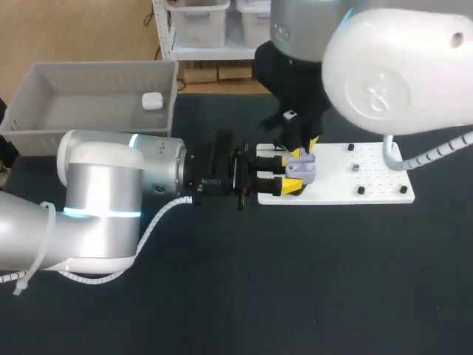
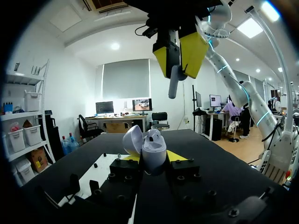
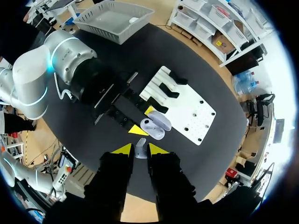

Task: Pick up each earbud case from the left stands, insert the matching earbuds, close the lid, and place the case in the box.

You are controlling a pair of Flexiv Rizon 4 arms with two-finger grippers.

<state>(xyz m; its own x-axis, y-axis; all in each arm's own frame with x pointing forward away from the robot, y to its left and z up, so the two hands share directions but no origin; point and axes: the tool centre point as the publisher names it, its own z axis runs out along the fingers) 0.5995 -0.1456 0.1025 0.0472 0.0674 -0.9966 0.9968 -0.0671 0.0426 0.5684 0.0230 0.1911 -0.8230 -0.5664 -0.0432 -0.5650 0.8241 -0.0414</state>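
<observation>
- Earbud case [image 1: 304, 173]: in the head view it is open and pinched in the left gripper [image 1: 290, 174], over the near-left end of the white stand board [image 1: 369, 188]. The right gripper [image 1: 305, 148] hangs just above it. The grey box [image 1: 44, 111] stands well apart at the far left, with one white case [image 1: 151, 101] already in it.
- Left wrist view: both yellow fingers press the case body [image 2: 154, 151] from two sides, and the lid [image 2: 132, 140] is swung open beside it. Overhead, the right gripper [image 2: 180, 51] is clamped on an earbud [image 2: 173, 81], stem down and clear of the case.
- Right wrist view: the earbud [image 3: 140, 150] sits between the right gripper's own tips, with the case [image 3: 156, 126] ahead of them. The sockets are too small to read here, so I cannot tell whether one bud is already seated.
- The step in hand looks like insertion. The stem should line up over its socket and come straight down, the left grip should hold firm, and the bud should be let go only once it is seated.
- The raised lid is the nearest edge to foul, and the right fingers come close to the left ones. The small pegs [image 1: 361, 190] stand further along the board. The dark table [image 1: 295, 281] gives open room between the board and the box, though the box wall must be cleared.
</observation>
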